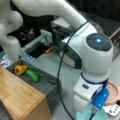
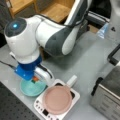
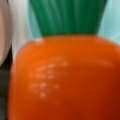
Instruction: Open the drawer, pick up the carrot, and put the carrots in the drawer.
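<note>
Carrot fills your wrist view, held between your fingers above the teal bowl; drawer stands open

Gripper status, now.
Gripper: raised over the teal bowl, closed on the carrot.

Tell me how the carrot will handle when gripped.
The carrot looks like glossy moulded plastic, so probably stiff and somewhat slippery. Its rounded body may roll if set down. It is held in the gripper, above the teal bowl; likely light.
</note>
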Tool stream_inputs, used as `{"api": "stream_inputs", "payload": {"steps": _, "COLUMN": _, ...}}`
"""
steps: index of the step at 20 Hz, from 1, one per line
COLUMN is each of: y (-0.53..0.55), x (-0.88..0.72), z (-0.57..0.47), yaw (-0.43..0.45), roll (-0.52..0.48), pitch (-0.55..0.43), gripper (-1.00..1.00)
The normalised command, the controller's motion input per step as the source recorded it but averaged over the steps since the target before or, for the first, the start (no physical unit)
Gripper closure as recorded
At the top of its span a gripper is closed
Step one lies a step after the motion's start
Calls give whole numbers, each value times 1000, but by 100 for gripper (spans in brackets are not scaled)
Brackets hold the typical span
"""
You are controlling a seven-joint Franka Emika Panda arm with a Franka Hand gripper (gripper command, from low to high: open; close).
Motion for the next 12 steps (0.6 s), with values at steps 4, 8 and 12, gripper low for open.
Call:
{"api": "stream_inputs", "payload": {"steps": 4, "y": 187, "x": -512, "z": 117, "yaw": -81, "roll": -58, "pitch": -123, "gripper": 100}}
{"api": "stream_inputs", "payload": {"steps": 8, "y": 157, "x": -545, "z": 53, "yaw": -90, "roll": -49, "pitch": -159, "gripper": 100}}
{"api": "stream_inputs", "payload": {"steps": 12, "y": 72, "x": -567, "z": 12, "yaw": -81, "roll": -50, "pitch": -149, "gripper": 100}}
